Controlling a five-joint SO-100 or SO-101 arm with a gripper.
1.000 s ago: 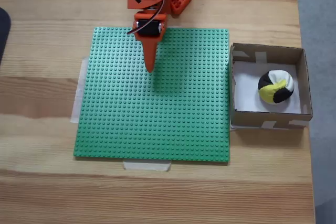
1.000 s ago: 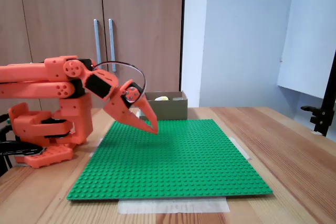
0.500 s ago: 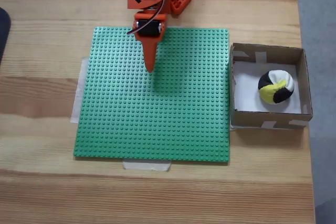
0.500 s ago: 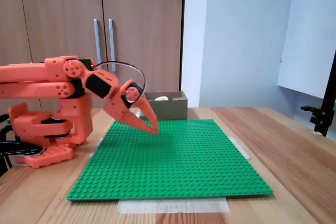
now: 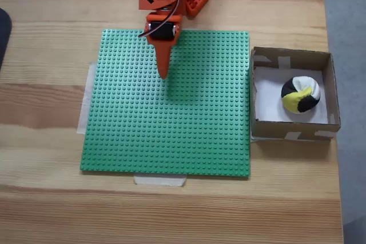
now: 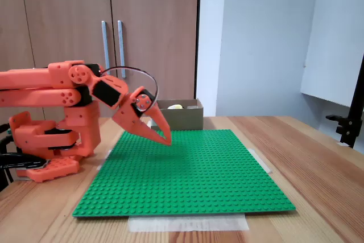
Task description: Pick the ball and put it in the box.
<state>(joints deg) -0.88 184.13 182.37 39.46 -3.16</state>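
An orange arm's pincer (image 5: 163,74) hangs over the green studded baseplate (image 5: 171,130), its fingers pressed together into a single point and gripping nothing. In the past second nothing has shifted: arm, pincer and ball sit exactly as they did in both fixed views. The ball (image 5: 300,95) (patched yellow, black and white) lies inside the box (image 5: 291,58), resting on the white bottom towards the right-hand wall as the fixed view from above shows it. The box stands on the worktop (image 5: 51,112) just beside the baseplate's right edge, well apart from the pincer. That stillness, with the ball already boxed and the pincer empty, suggests the task is finished and the arm is parked near its base rather than working.

In the low fixed view the pincer (image 6: 165,138) points down at the baseplate (image 6: 187,180) without clearly touching it; whether its tip meets the studs cannot be told. There the box (image 6: 181,118) sits far back, partly behind the arm, and only a pale yellow sliver of the ball (image 6: 175,106) peeks over its rim. The arm's base is cropped at the top edge of the view from above, and a dark object at that view's left edge is cut off and cannot be identified.
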